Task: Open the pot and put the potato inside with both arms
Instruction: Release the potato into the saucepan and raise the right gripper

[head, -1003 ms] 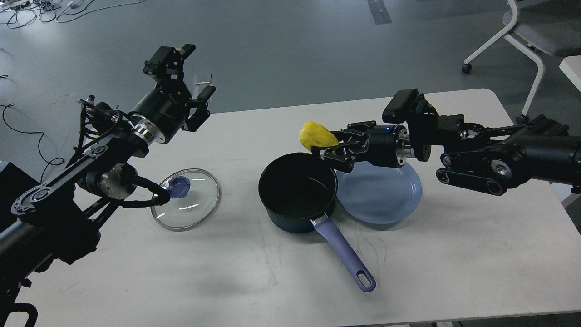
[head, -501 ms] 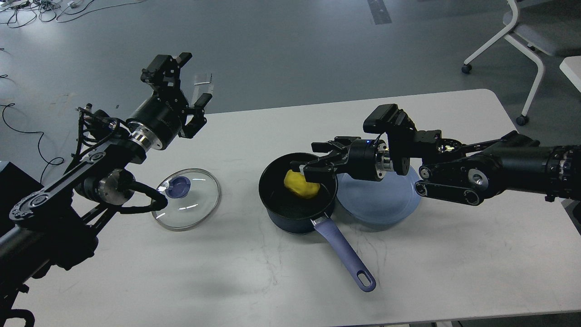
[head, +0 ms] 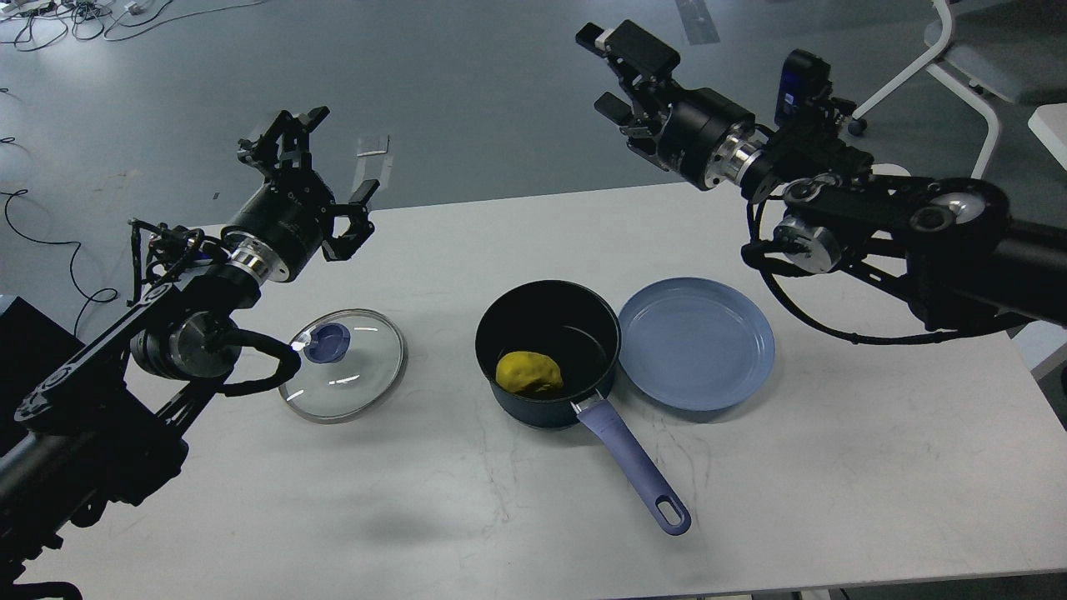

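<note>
A dark blue pot (head: 583, 312) with a purple handle (head: 633, 467) stands open at the table's middle. The yellow potato (head: 529, 372) lies inside it on the bottom. The glass lid (head: 342, 367) with a blue knob lies flat on the table left of the pot. My left gripper (head: 321, 171) is open and empty, raised high behind the lid. My right gripper (head: 613, 71) is open and empty, raised high beyond the table's far edge, well above and behind the pot.
An empty blue plate (head: 696, 343) lies right of the pot, touching or nearly touching it. A white chair (head: 959, 67) stands on the floor at the back right. Cables lie on the floor at the far left.
My right gripper let go of the potato, which now lies in the pot, and the arm swung up and back. My left gripper drifted slightly left and down.
</note>
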Controlling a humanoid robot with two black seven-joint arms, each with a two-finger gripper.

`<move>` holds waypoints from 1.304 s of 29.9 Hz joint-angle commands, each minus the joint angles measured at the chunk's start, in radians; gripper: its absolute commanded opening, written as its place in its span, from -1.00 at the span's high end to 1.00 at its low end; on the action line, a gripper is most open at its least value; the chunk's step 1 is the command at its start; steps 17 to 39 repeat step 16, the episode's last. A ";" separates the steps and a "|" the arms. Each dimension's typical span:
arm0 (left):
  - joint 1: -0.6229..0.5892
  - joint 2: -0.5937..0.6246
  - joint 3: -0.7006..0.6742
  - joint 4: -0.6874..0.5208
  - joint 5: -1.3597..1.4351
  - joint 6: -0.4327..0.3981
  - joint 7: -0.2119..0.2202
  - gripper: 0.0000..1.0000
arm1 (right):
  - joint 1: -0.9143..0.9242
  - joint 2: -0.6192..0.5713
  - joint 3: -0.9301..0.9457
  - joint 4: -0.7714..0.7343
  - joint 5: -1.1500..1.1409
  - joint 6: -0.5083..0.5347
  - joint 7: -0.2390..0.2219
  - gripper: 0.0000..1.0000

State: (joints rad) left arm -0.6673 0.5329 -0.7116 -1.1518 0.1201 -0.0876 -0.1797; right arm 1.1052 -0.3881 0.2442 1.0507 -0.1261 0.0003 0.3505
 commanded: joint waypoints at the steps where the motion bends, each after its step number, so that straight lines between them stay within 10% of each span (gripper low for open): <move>1: 0.032 -0.014 -0.040 0.000 -0.028 -0.007 0.017 -0.98 | -0.065 -0.049 0.087 -0.014 0.234 0.114 -0.138 -1.00; 7: 0.069 -0.039 -0.086 0.003 -0.031 -0.007 0.042 -0.98 | -0.200 -0.058 0.200 -0.031 0.296 0.173 -0.238 -1.00; 39: 0.077 -0.042 -0.089 0.003 -0.031 -0.007 0.048 -0.98 | -0.199 -0.043 0.227 -0.047 0.292 0.188 -0.226 -1.00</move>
